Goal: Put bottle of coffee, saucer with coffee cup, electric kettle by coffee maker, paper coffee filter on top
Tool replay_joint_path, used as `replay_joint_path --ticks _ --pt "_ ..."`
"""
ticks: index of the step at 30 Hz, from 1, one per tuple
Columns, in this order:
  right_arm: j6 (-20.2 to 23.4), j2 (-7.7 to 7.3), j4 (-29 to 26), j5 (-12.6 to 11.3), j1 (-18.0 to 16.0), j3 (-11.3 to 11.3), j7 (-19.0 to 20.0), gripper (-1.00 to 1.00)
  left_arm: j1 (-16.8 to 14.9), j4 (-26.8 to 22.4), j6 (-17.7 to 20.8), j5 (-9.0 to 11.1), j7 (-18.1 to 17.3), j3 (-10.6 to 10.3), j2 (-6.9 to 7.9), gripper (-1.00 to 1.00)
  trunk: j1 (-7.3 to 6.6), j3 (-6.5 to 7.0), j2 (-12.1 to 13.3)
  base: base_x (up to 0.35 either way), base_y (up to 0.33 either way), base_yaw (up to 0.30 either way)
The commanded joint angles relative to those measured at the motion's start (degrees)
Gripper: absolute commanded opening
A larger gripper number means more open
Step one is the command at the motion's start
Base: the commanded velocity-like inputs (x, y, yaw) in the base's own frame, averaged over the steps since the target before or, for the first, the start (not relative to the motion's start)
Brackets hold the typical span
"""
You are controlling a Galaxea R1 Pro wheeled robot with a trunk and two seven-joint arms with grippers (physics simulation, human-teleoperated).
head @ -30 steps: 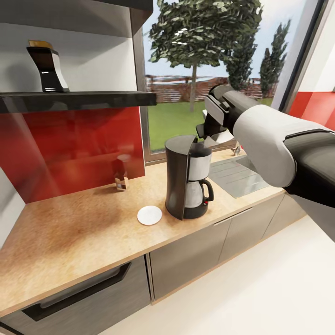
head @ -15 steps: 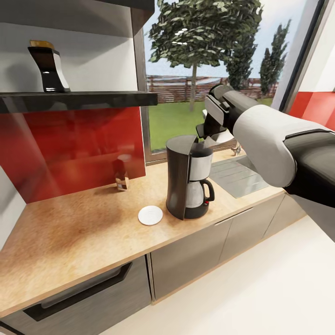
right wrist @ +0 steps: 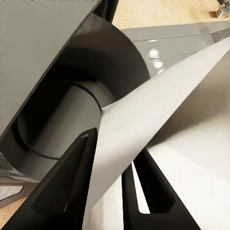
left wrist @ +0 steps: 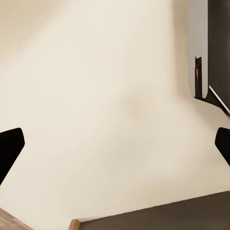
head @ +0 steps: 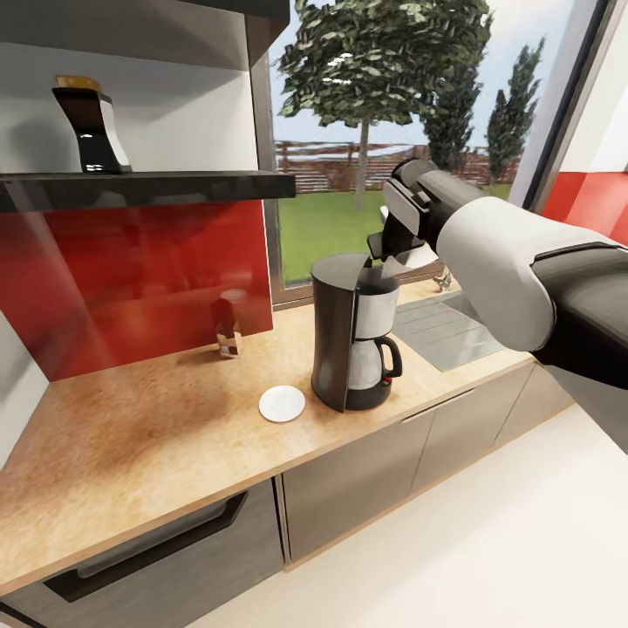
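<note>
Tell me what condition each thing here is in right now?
Coffee maker: upright on the countertop, carafe in place.
Paper coffee filter: pinched in the right gripper above the coffee maker.
Saucer: flat, bare, beside the coffee maker.
Bottle of coffee: upright on the shelf.

Bright, even daylight from window [head: 410,131] at 1 o'clock. Soft shadows on table [head: 157,436], glossy reflections on red backsplash [head: 148,279]. Renders slightly soft; left wrist close-up blurry.

Head view overlooks the coffee maker [head: 351,336] — right wrist view hangs close above it [right wrist: 72,110].
</note>
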Motion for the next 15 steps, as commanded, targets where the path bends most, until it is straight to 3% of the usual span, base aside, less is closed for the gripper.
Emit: replay_joint_path --ticks 1,15 --pt "0.2 0.02 -0.1 0.3 0.0 0.0 0.1 -1.00 0.0 -0.1 0.2 -0.5 0.0 0.5 -0.01 1.00 0.03 -0.12 -0.1 0.000 0.000 0.000" --pt "0.2 0.02 -0.3 0.2 0.0 -0.1 0.0 -1.00 0.0 -0.1 0.2 -0.5 0.1 0.5 -0.09 1.00 0.03 -0.13 -0.1 0.000 0.006 0.000"
